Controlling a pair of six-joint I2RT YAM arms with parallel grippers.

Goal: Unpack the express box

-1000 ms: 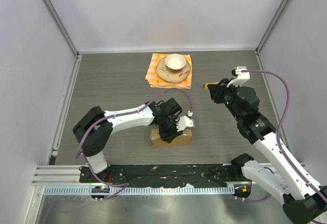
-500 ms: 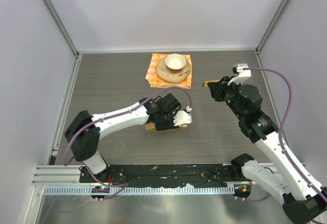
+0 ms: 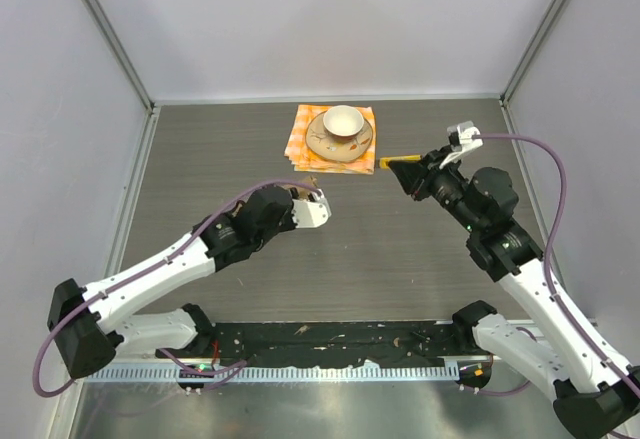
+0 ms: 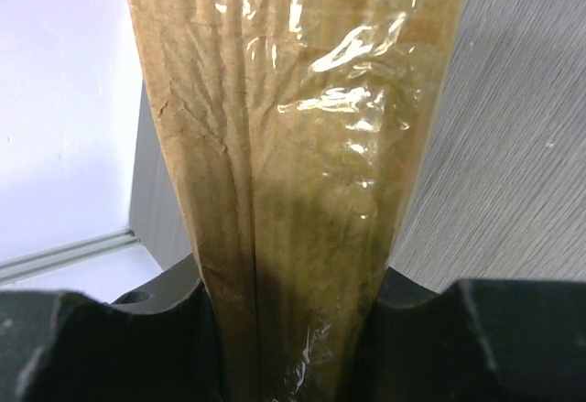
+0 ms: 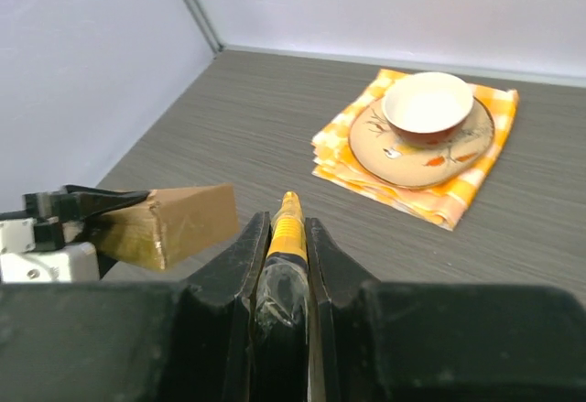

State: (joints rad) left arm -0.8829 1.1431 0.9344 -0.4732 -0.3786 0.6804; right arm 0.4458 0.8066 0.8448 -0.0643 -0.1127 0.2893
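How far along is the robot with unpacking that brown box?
Barely started. Done: the left end effector grips the express box, lifted off the table. In hand: the right end effector holds a yellow tool aimed toward it. Left: clear tape covers the box, so opening and emptying it remain.

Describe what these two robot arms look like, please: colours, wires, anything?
Both arms are alike: white tubular links on the left arm and right arm, with chunky black joints. A purple cable loops loosely along each. The left hand and right hand are black two-finger claws, each carrying a small white block near the wrist.
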